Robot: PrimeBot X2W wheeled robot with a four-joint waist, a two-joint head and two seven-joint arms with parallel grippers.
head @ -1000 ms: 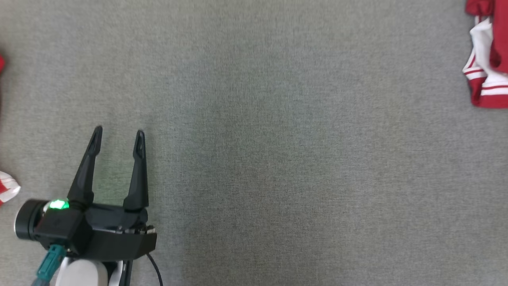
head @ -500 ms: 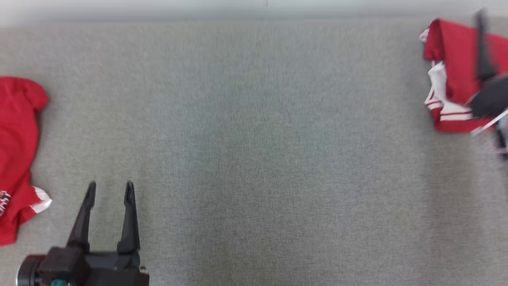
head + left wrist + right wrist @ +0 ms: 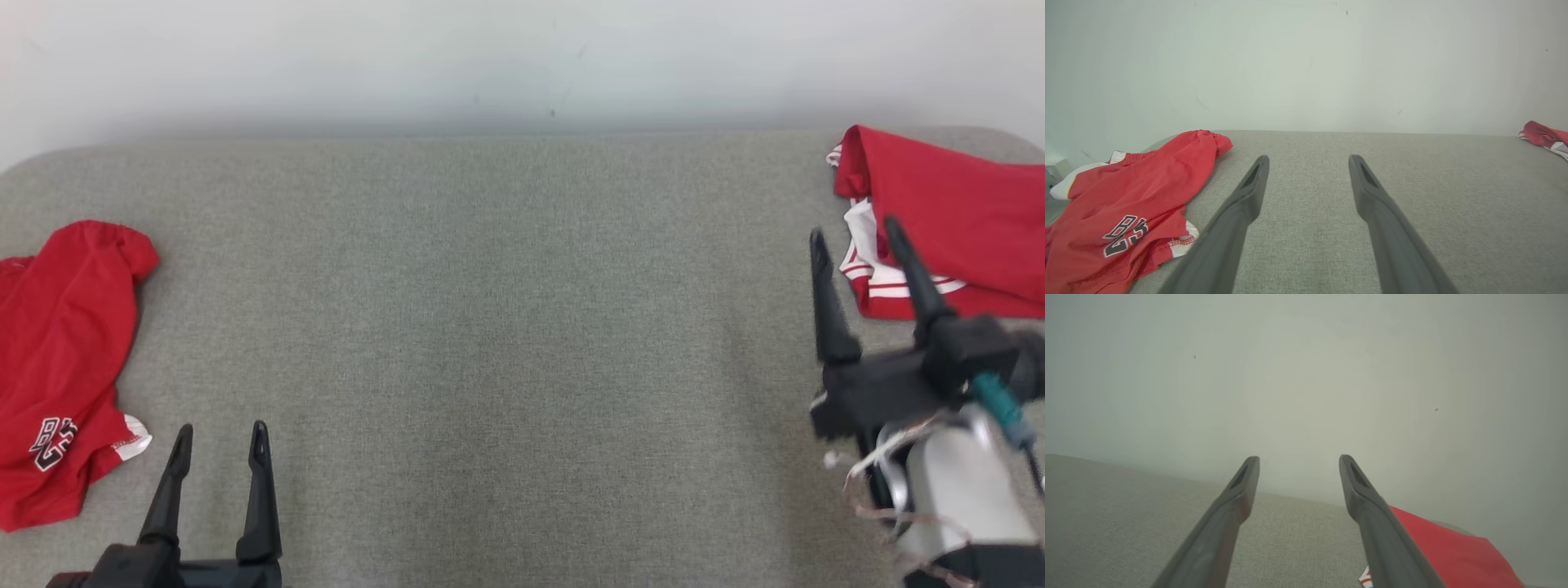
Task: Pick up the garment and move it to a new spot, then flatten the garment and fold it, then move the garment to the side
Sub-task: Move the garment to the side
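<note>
- The left claw (image 3: pixel 223 428) stands at the near left of the grey fabric-covered tabletop (image 3: pixel 506 327). Its two dark fingers are spread apart with nothing between them.
- The right claw (image 3: pixel 853 229) is at the far right, also spread wide and holding nothing.
- Two red garments lie at opposite ends of the tabletop, well apart, with bare fabric between them.
- The crumpled red garment (image 3: pixel 65 351) lies loose at the left end, to the left of the left claw and near it. Its long axis runs from the far side toward the near edge, roughly in line with that claw's fingers.
- In the left wrist view the same garment (image 3: pixel 1135 196) lies left of the left claw (image 3: pixel 1309 159) and does not touch it.
- The striped red garment (image 3: pixel 955 212), with white bands along one edge, lies folded in a compact shape at the far right corner. In the head view one finger of the right claw crosses its near-left edge; I cannot tell whether they touch.
- In the right wrist view it (image 3: pixel 1445 551) lies below and to the right of the right claw (image 3: pixel 1298 458), which points toward the pale wall (image 3: pixel 490 65).
- By my reading, the crumpled garment is the one to pick up, and the left arm is the nearer.
- Its lettering (image 3: pixel 53 431) is black with a white outline and partly folded under. It may begin "B" above a number, but I cannot read it for certain.
</note>
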